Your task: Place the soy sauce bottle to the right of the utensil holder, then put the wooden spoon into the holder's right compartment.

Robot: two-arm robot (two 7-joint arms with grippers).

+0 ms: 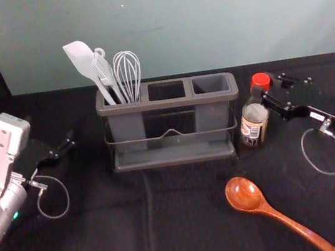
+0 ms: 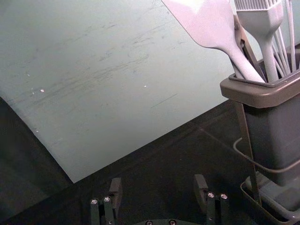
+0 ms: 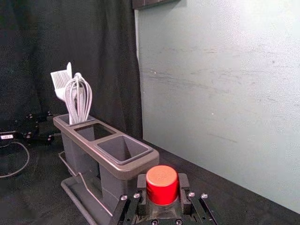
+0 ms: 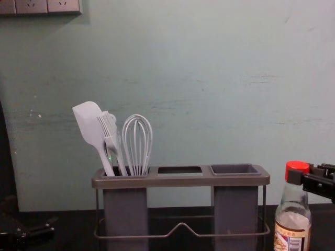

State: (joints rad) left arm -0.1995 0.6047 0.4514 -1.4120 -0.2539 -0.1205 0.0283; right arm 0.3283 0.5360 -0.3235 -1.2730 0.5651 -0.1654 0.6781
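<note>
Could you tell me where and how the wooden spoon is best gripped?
Probably mid-handle, from above, fingers closing across it: the wooden spoon lies flat, its slim handle slanting towards the robot's near right, while the bowl is broad and rounded.

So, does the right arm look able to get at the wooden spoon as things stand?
Probably not: the right gripper is still at the sauce bottle, though nothing covers the wooden spoon itself.

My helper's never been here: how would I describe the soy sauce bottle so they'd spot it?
On the dark table, find the grey utensil holder. Close beside its right end is the upright soy sauce bottle, the right tool at its cap. Its red cap sets it apart from the orange-brown wooden spoon and the pale utensils.
</note>
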